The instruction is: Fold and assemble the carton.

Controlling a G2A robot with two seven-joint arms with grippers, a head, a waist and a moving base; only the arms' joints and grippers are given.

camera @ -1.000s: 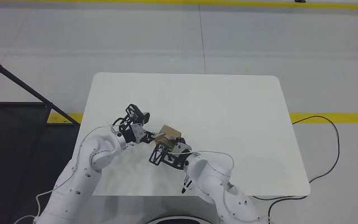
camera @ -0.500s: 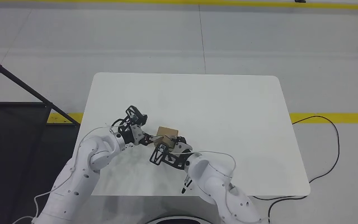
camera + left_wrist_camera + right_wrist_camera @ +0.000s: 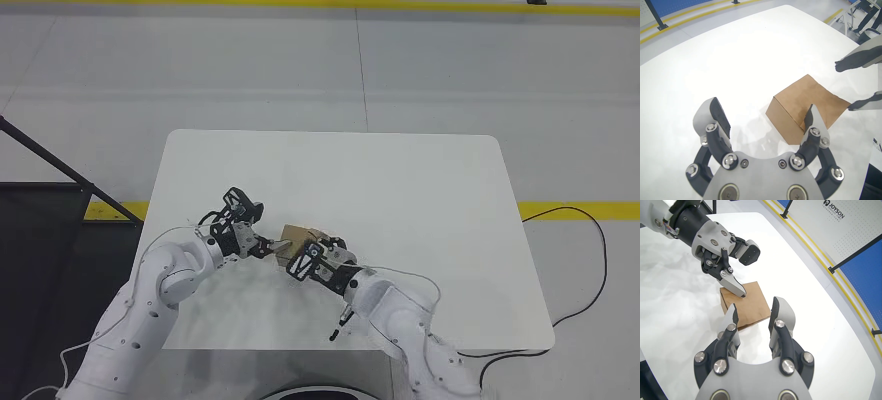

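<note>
The carton (image 3: 810,94) sits on the white table (image 3: 420,190), towards the robot's edge and a little to the left of the middle. It is a small brown box, and every face in view is closed. A fold line runs along the top edge nearest the left arm.

The left gripper (image 3: 763,106) is spread wide and holds nothing. One slim finger (image 3: 734,288) reaches over the box, with its tip set down on the top face near the middle. The other finger, with the dotted black pad (image 3: 749,255), stands off in the air, well apart from the cardboard.

The right gripper (image 3: 754,303) faces it from the opposite side, also parted and not grasping anything. In the left wrist view, one of its fingertips (image 3: 859,106) lies right at the far corner of the top face – touching it or just short, I cannot say which. The other fingertip (image 3: 851,62) hangs clear beyond the box. In its own wrist view the two fingers straddle the near edge of the carton (one crosses in front of a side wall, the other stands just beside the opposite corner).

From above, the two arms meet at the box, one on each side – the left arm from the left, the right arm from the robot's side.

A black cable (image 3: 590,260) trails on the floor past the table's right edge, crossing a yellow floor line (image 3: 580,210)
</note>
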